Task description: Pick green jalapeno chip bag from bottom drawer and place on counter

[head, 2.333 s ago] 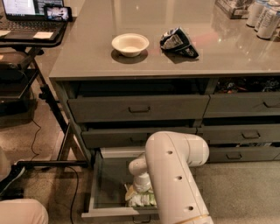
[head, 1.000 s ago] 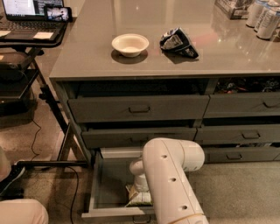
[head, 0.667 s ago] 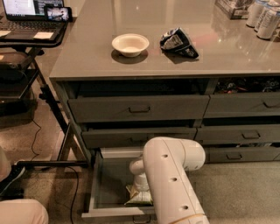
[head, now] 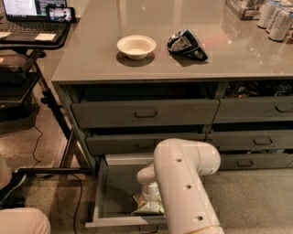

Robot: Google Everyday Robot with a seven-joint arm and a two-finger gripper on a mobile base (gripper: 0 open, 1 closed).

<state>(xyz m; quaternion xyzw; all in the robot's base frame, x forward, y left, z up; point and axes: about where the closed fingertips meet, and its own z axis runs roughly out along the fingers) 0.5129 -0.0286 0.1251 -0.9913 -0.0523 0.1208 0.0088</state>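
- Grey metal bottom drawer (head: 97, 197), lowest of the left-hand stack, stands pulled out toward the viewer at about 6 o'clock in the view, with its floor exposed.
- Pale green and white, the green jalapeno chip bag (head: 147, 209) lies inside this drawer, toward the 6 o'clock side of the drawer floor, close to the front wall.
- The bag's long axis appears to run left to right, roughly along the drawer front. Which end is its top cannot be told.
- A thick white robot arm (head: 185, 183) fills the lower middle of the view and bends down into the drawer.
- The gripper (head: 149, 199) sits at the end of the arm's narrow white wrist, directly over the bag and seemingly touching its top; whether it is closed on the bag cannot be told.
- The glossy grey-beige counter (head: 91, 59) spans the top of the cabinet.
- On the counter, near 12 o'clock, rests a cream bowl (head: 136, 46); just to its 3 o'clock side lies a dark blue-black and silver snack bag (head: 187, 44).
- Several pale cans (head: 274, 13) cluster at 2 o'clock on the counter.
- A black side table (head: 27, 43) with an open laptop (head: 32, 11) stands at 10 o'clock.
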